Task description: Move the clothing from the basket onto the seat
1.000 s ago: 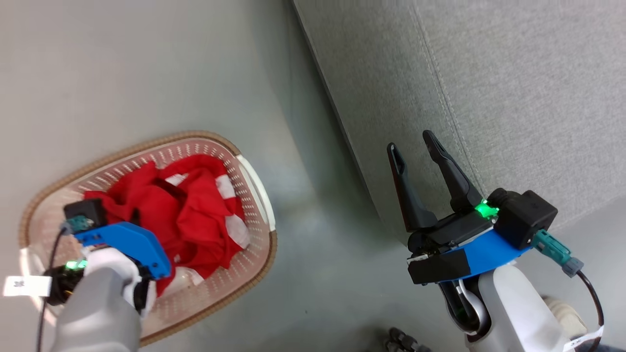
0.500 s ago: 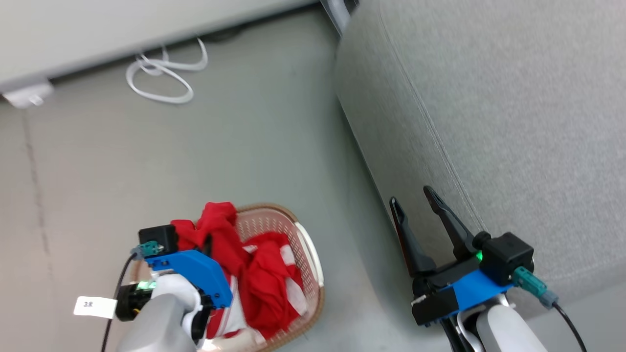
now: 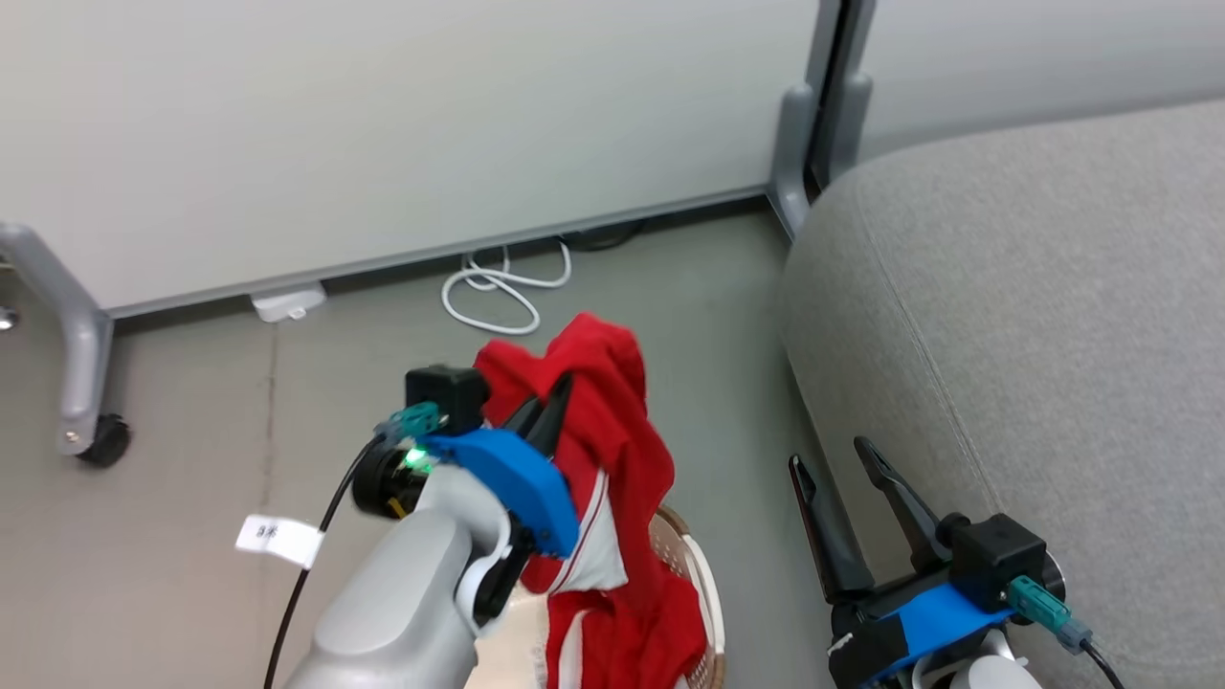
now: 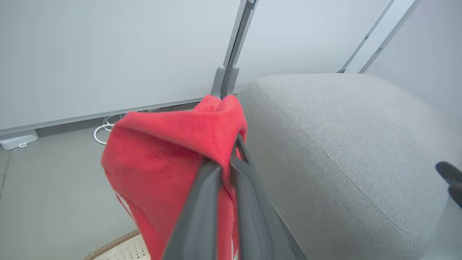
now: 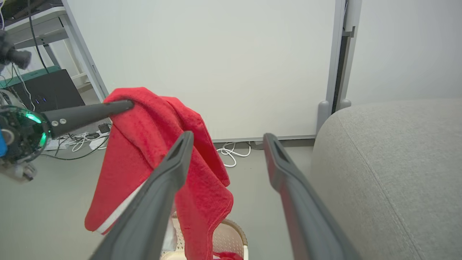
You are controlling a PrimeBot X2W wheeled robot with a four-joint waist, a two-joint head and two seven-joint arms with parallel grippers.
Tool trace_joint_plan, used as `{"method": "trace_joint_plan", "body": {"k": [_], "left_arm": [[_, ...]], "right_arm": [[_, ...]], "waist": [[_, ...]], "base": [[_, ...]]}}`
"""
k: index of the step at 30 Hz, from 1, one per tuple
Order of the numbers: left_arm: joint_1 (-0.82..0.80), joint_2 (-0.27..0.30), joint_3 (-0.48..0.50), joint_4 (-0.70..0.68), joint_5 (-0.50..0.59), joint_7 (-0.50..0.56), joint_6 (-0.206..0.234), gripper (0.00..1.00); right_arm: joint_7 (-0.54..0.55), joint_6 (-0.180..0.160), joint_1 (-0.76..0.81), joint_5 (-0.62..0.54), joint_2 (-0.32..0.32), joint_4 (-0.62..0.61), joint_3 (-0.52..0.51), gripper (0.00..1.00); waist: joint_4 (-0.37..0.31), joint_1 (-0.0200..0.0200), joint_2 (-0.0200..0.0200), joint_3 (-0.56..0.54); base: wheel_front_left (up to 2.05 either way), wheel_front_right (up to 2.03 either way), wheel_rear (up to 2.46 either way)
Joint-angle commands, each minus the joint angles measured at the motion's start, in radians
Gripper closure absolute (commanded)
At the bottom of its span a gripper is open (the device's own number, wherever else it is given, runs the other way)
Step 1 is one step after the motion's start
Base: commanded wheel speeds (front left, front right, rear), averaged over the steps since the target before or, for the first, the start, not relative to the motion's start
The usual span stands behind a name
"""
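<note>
My left gripper (image 3: 555, 397) is shut on a bright red piece of clothing (image 3: 612, 421) with white trim. It holds the clothing up above the basket (image 3: 703, 584), and the lower end still hangs into the basket. In the left wrist view the fabric (image 4: 169, 155) drapes over my closed fingers (image 4: 202, 209), with the basket's woven rim (image 4: 115, 247) below. The light grey seat (image 3: 1034, 316) lies to the right, bare. My right gripper (image 3: 829, 457) stands open and empty beside the seat's front edge. The right wrist view shows the clothing (image 5: 155, 119) pinched by the left fingers (image 5: 90, 112), and the seat (image 5: 397, 155).
A white partition wall runs behind, with a grey post (image 3: 794, 144) at the seat's corner. A coiled white cable (image 3: 502, 292) and a small white box (image 3: 287, 301) lie on the floor by the wall. A castered leg (image 3: 100, 440) stands at the left.
The head camera has tilted up toward the wall. My left gripper has risen out of the basket with the red clothing pinched in it. The right gripper stays open.
</note>
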Motion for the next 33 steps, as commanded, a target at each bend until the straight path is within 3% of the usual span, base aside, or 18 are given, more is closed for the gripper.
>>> {"method": "trace_joint_plan", "body": {"k": [1,11,33], "left_arm": [[-0.026,0.000,-0.020,-0.026,-0.015,0.003,-0.001,1.00],[-0.160,0.000,-0.175,-0.157,-0.070,0.005,-0.001,1.00],[-0.289,0.000,-0.370,-0.135,-0.217,-0.058,0.038,1.00]], "right_arm": [[-0.004,0.000,0.016,-0.008,-0.003,0.004,-0.004,0.00],[0.015,0.000,0.038,-0.023,-0.003,0.013,0.005,0.00],[0.059,0.000,0.010,-0.030,-0.003,-0.006,0.004,0.00]], "waist": [[0.033,0.0004,-0.0001,-0.037],[0.038,0.0004,-0.0001,-0.085],[-0.005,0.0004,-0.0001,-0.093]], "base": [[0.00,0.00,0.00],[0.00,0.00,0.00],[0.00,0.00,0.00]]}}
